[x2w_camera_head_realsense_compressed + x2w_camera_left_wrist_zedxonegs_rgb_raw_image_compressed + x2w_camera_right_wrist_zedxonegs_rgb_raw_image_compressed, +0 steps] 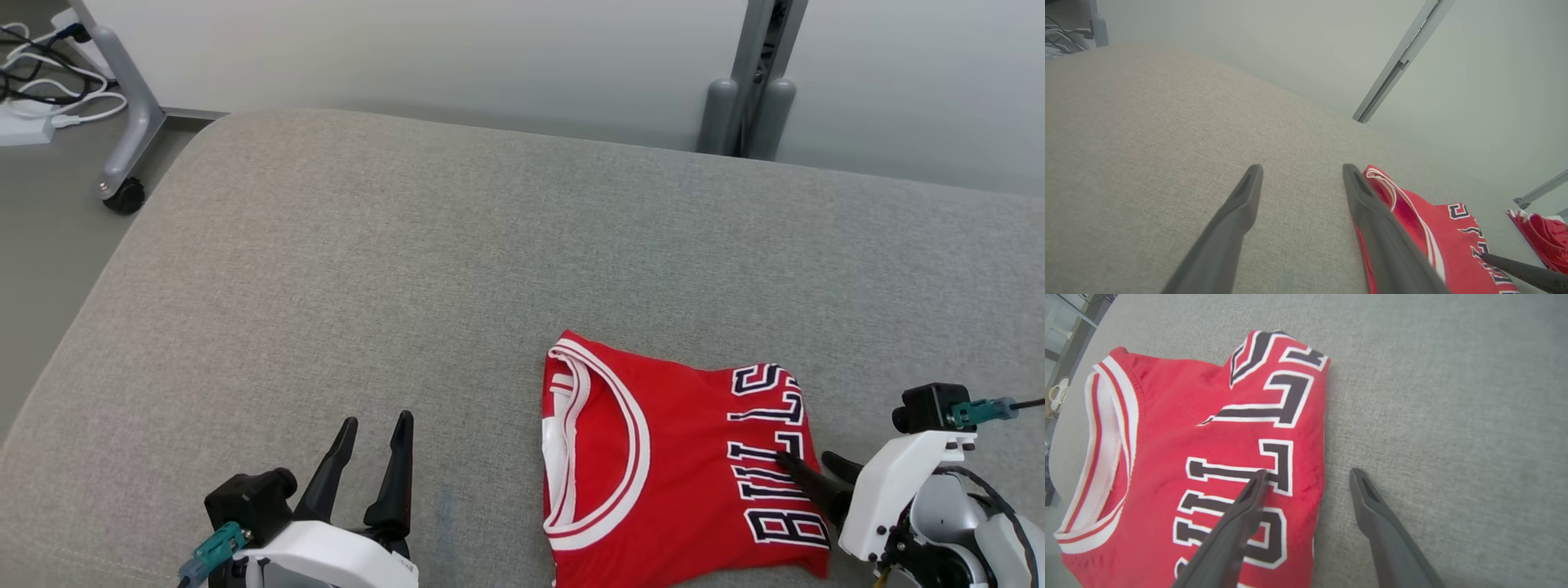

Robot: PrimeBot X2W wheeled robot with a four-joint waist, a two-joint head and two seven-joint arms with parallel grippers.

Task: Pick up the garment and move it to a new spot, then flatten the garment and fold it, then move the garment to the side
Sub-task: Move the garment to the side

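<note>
The garment [678,457] is a red jersey with white-trimmed neckline and dark lettering, lying folded into a compact rectangle on the grey cushion's near right part. My right gripper [804,457] stands open at the garment's right edge. In the right wrist view that gripper [1308,471] has one finger over the lettering of the garment [1180,437] and the other over bare cushion, with nothing held. My left gripper [377,419] is open over bare cushion, well left of the garment. Along the left gripper [1302,167], the garment [1437,241] lies just beyond the right-hand finger.
The grey cushioned surface [408,245] spreads wide to the left and back. Its rounded left edge drops to the floor, where a castor leg [124,194] and cables [49,90] sit. A metal post [755,82] stands at the pale back wall. A shiny red thing [1539,237] lies on the cushion's far right.
</note>
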